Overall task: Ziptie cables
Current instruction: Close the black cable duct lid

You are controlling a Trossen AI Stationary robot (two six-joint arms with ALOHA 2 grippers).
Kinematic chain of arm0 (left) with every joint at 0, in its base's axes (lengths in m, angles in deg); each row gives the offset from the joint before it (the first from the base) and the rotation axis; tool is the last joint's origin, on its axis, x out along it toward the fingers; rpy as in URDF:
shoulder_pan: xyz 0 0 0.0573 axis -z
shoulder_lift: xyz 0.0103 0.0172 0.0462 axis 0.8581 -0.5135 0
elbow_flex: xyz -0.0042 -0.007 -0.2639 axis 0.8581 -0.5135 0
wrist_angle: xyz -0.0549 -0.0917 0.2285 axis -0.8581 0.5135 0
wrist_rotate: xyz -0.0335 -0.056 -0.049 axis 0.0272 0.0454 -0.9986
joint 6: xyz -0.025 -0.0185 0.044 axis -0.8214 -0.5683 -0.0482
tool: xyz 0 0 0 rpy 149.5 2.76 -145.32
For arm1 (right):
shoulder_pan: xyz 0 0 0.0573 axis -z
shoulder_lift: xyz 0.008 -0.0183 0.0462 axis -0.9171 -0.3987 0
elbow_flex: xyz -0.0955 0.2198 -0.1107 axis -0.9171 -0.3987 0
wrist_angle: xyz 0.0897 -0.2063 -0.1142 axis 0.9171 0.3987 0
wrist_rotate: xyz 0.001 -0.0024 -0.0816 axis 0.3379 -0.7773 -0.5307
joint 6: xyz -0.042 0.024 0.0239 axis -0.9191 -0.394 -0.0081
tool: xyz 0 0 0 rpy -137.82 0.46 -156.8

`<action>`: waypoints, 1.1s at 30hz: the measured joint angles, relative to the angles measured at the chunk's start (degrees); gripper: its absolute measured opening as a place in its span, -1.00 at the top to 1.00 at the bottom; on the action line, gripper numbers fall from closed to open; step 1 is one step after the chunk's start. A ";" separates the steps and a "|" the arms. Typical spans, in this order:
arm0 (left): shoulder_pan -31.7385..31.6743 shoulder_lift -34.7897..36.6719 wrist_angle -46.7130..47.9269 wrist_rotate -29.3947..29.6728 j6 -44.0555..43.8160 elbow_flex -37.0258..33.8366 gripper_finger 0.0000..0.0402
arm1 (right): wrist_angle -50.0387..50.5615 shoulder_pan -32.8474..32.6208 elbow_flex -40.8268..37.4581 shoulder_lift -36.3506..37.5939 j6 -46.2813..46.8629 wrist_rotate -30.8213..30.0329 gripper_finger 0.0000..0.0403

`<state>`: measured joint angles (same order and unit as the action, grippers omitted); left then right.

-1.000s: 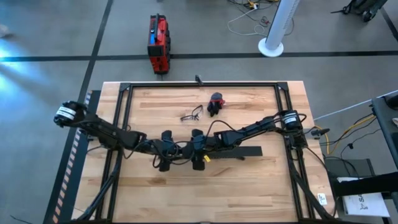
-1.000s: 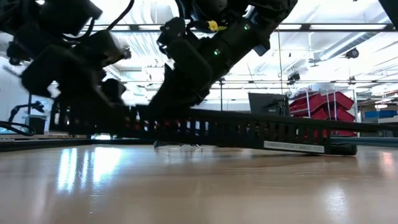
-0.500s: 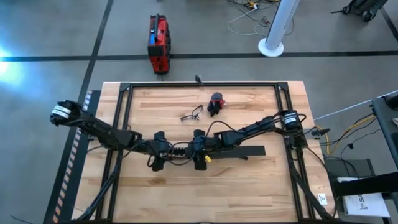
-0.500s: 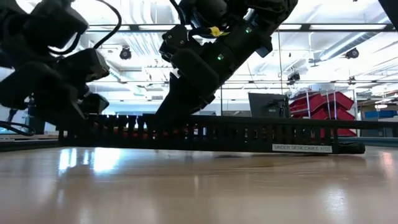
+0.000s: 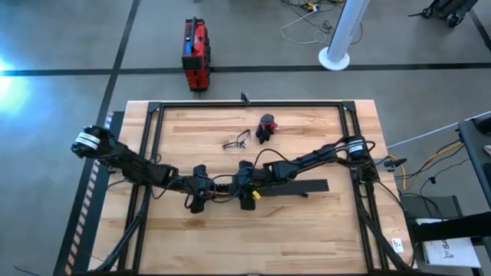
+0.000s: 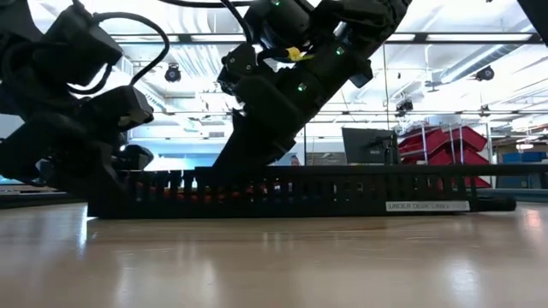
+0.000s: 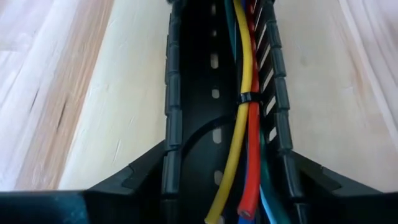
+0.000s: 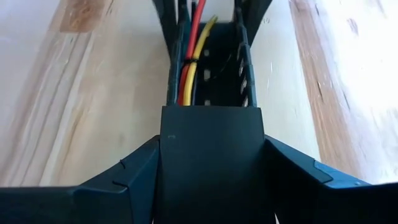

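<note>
Plainly, the main risk is the black slotted duct (image 5: 295, 186) shifting or twisting on the desk (image 5: 307, 230), since both hands sit on it close together. The right hand (image 5: 244, 192) is pinching the duct across its 2 walls. The left hand (image 5: 199, 192) sits astride the same duct a little further along; whether it grips or only straddles it I cannot tell. If 1 hand pulls while the other clamps, the duct could lift or bend, and the cables (image 7: 249, 137) could spill out through the open top. A hand dipping into the channel might also snag a wire or drag the ziptie (image 7: 244, 98) along the bundle.

The cables lie lengthwise inside the duct, against one slotted wall: yellow and red on top, blue and green beneath. The ziptie looks like a thin black band already cinched around them, with a long tail curving across the duct floor.
</note>
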<state>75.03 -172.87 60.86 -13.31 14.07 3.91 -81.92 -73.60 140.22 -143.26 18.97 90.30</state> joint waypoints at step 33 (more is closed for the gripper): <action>-0.04 -1.13 -4.11 0.85 0.94 -0.40 -0.07 | -1.00 -1.54 1.20 -1.22 2.86 -1.14 -0.08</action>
<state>74.99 -174.00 56.75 -12.46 15.01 3.51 -82.92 -75.14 141.42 -144.48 21.83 89.16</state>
